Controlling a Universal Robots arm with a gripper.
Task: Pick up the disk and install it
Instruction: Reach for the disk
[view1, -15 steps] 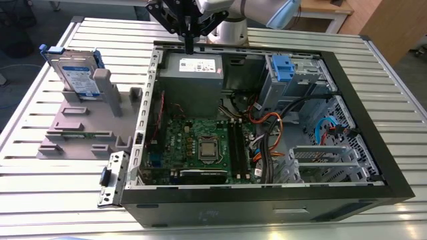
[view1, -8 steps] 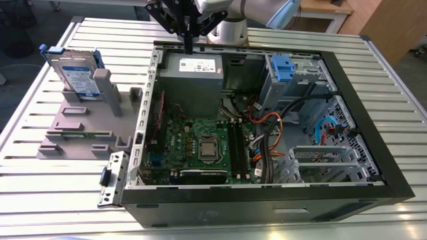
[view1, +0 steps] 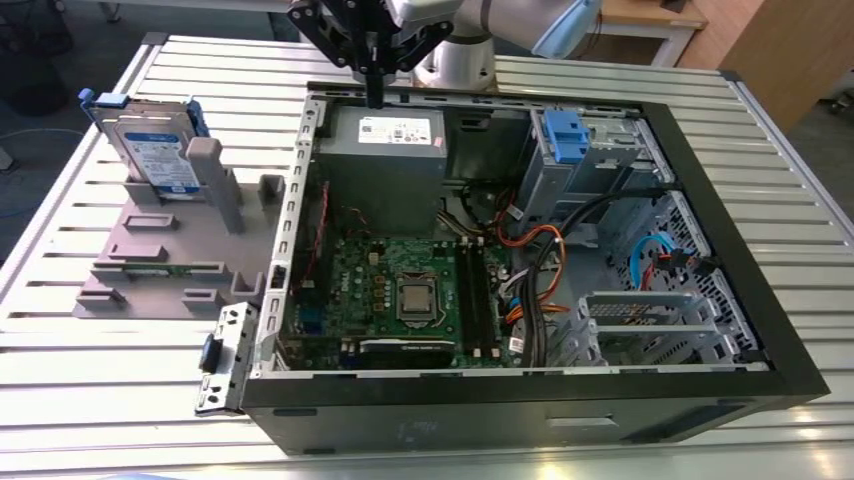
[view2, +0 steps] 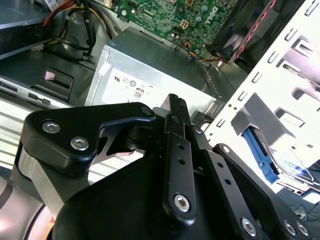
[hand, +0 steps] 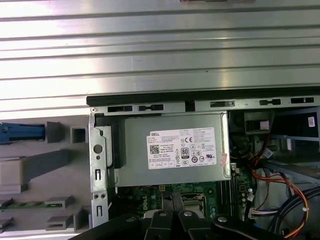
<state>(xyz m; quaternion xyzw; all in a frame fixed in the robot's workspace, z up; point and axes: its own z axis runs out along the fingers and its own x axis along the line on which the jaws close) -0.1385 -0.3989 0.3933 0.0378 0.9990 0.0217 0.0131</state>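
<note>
Hovering pressed together and empty, the fingers hang above the power supply inside the open computer case. The disk stands upright in a grey stand on the table, well apart toward the exterior view's left. By my judgement the pickup is not yet begun; it calls for parted fingers straddling the disk.

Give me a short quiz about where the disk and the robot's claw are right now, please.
1. True or false: the disk already sits inside the computer case.
2. The gripper hangs nearest to: A the motherboard, B the grey metal box with the white sticker, C the orange cables.
3. Fill in: the disk stands upright in the grey ____ beside the case.
Key: 1 false; 2 B; 3 holder.
</note>
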